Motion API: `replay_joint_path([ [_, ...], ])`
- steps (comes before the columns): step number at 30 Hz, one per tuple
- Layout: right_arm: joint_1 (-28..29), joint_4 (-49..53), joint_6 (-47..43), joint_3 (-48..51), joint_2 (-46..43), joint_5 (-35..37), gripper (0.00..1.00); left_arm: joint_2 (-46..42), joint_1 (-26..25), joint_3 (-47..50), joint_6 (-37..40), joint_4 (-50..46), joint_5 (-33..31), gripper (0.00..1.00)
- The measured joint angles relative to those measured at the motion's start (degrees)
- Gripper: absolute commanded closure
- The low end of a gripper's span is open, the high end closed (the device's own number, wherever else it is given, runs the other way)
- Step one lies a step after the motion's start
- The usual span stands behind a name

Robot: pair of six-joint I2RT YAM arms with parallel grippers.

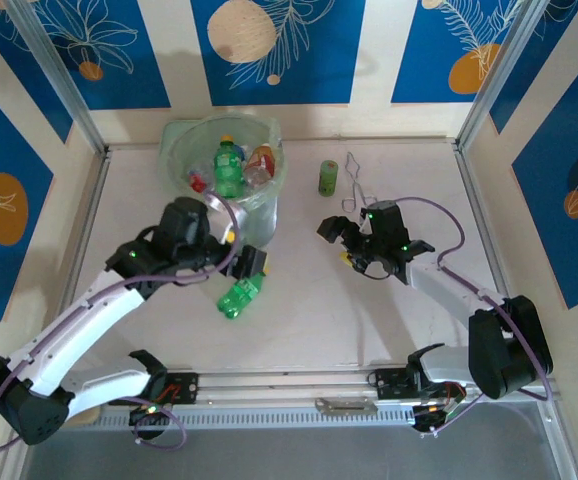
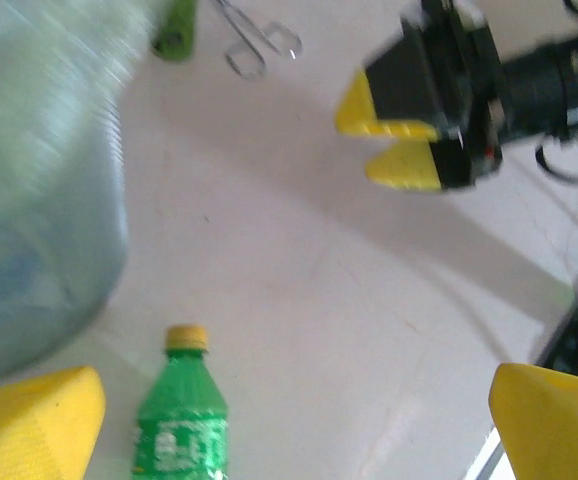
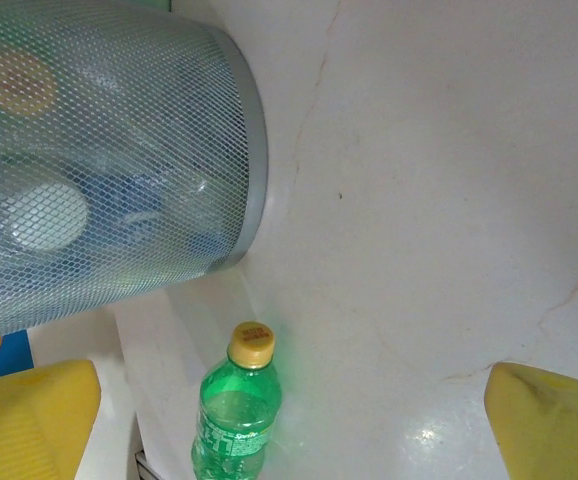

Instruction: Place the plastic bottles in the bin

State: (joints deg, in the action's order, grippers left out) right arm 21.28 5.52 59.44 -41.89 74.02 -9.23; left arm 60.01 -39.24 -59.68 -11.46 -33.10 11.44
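Left claw (image 2: 294, 405): fingers spread wide, nothing pinched. Green bottle (image 2: 181, 425) lies on the table (image 1: 369, 310) between the fingers, nearer the left one, cap pointing away from the claw. Bin (image 2: 39, 200) sits just beyond, off to the claw's left.

Right claw (image 3: 291, 400): also spread, empty, facing the same bottle from well apart.

Progress: several bottles are in the bin, with a green one (image 1: 229, 168) and a red-labelled one (image 1: 261, 160) on top. One bottle is left on the table, so the task is judged nearly done.

Unclear: the count inside the bin, since the mesh wall and liner blur the lower layers. The bottle's base is cut off at the frame edge.
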Motion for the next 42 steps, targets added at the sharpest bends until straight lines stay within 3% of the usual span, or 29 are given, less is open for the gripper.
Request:
replay_joint_path([
  [5,0.9,0.1,0.2,-0.2,0.7,0.0,0.01,-1.9,-7.1,8.7,-2.7,2.7,-5.7,0.03],
  [9,1.1,0.1,0.2,-0.3,0.9,0.0,0.01,-3.0,-9.6,14.8,-4.9,4.9,-11.6,0.02],
  [14,1.1,0.1,0.2,-0.3,0.9,0.2,0.01,-3.2,-9.7,20.9,-8.1,7.1,-19.7,0.01],
  [23,1.1,0.1,0.2,-0.3,0.9,0.2,0.01,3.1,-9.8,26.5,-11.2,9.8,-27.5,0.0],
  [32,1.1,0.0,0.3,-0.3,0.9,0.2,0.01,11.8,-9.4,26.6,-8.1,14.9,-28.2,0.01],
  [36,1.1,0.0,0.6,-0.3,0.9,0.2,0.01,16.1,-8.9,26.0,-5.9,16.8,-26.8,0.09],
  [42,1.1,0.1,0.6,-0.3,0.9,0.2,0.01,18.9,-8.3,25.2,-3.4,18.2,-24.5,0.35],
])
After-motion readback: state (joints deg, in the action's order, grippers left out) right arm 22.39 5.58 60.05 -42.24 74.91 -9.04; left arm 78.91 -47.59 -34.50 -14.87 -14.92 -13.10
